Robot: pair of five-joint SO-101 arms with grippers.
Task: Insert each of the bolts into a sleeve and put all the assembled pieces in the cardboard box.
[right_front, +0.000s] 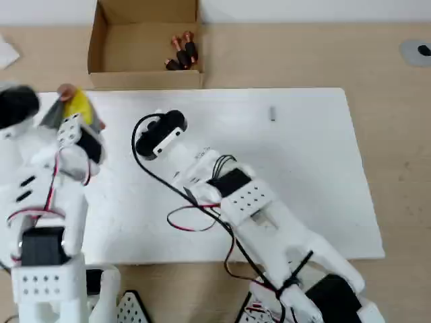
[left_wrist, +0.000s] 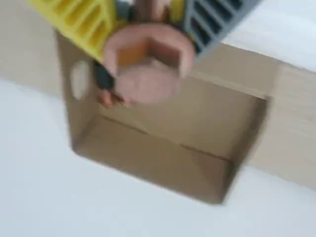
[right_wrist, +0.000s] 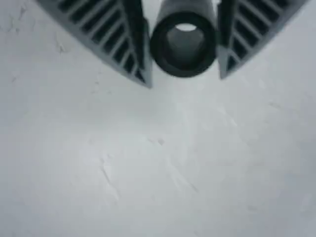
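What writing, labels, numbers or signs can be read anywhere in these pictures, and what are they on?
No text is readable in any view.
Small dark marks on one arm's white housing in the high view: too small to read.
The cardboard box, white mat, bolt and sleeve: no print visible on them.

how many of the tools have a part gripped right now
2. The left tool grips a copper-coloured bolt near the cardboard box; the right tool grips a dark sleeve over the white board.
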